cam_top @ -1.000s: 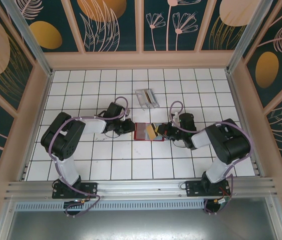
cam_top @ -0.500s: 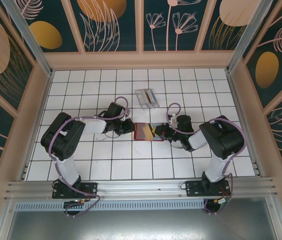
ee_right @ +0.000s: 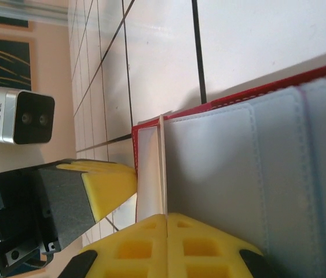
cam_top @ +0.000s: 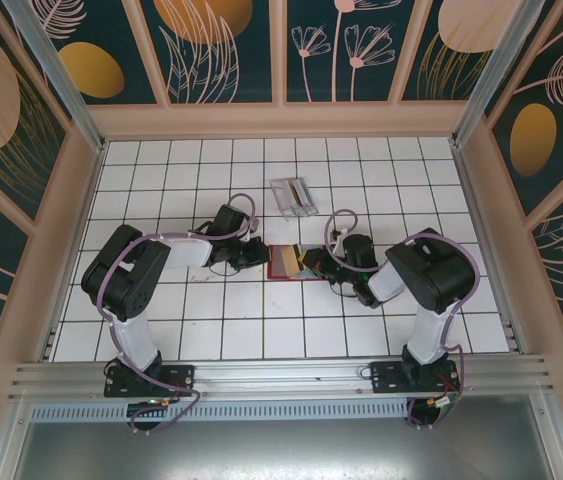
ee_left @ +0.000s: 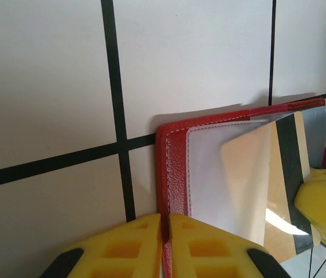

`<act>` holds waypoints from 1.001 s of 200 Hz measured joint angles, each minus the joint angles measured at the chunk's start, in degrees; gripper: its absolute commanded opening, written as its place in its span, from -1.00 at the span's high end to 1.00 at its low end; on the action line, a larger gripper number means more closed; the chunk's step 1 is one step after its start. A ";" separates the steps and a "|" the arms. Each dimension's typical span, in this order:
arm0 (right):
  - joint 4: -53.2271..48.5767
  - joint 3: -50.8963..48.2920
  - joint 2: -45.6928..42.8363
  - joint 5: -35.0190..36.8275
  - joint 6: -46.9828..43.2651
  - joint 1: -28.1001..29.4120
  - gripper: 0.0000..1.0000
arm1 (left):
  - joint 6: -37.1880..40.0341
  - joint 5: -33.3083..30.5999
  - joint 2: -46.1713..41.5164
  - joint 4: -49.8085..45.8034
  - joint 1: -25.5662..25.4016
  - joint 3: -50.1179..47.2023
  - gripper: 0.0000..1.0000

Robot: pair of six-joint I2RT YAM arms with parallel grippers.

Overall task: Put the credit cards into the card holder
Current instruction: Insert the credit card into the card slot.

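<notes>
Over the last second the right arm has swung in leftward and brought its gripper closer to the card holder, so the card now reaches further across the open pockets. The left arm has not shifted.

On the left, the left gripper (cam_top: 259, 254) lies low over the white tiled table (cam_top: 161, 190). Its yellow fingers (ee_left: 122, 249) are pressed together, with only the red left edge of the card holder (ee_left: 171, 162) pinched between them. The card holder lies open and flat just right of that gripper, near the table's middle, with its pale grey pockets facing up.

A credit card (ee_left: 261, 179), tan-yellow with a dark stripe, slants over those pockets, and its left part sits above the clear inner window. At the card's right end the right gripper (ee_right: 166, 223) is closed tight on the thin card, which shows edge-on between its yellow pads. Farther back, well apart from both grippers, lies a clear case (cam_top: 294, 195).
</notes>
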 measured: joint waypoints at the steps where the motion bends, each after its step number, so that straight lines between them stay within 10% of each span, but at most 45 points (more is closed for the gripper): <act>1: 0.09 -0.04 0.00 0.15 0.04 0.07 1.00 | -0.02 0.00 0.00 0.02 0.00 0.00 0.72; 171: 2.32 -1.97 -1.77 14.25 0.85 7.41 1.00 | -1.07 0.15 -0.39 3.23 0.02 -1.86 0.75; 200: 1.88 -1.38 -1.75 15.45 1.42 8.50 0.66 | -1.38 0.02 -0.59 3.80 0.02 -2.29 0.76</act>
